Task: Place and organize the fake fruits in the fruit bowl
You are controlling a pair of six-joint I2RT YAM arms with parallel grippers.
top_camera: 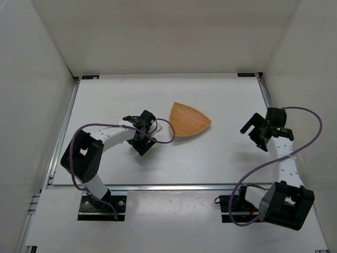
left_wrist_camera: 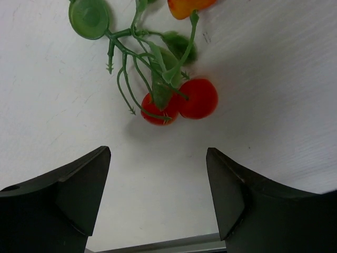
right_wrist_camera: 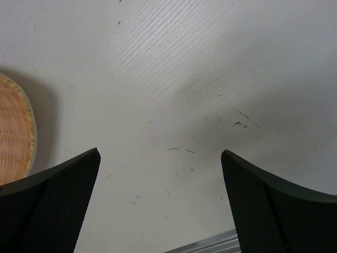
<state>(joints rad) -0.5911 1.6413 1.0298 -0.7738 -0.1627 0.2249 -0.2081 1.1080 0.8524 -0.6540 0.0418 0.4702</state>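
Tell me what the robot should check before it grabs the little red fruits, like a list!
1. Left gripper jaws open: ok.
2. Fake fruits between the fingers: not ok, they lie on the table just ahead of the fingertips.
3. Fruit bowl has room: ok, nothing shows in it.
4. Right gripper out of the way: ok, open over bare table beside the bowl.
5. Whole cluster seen: cannot tell, its stems and an orange piece run off the picture's top.
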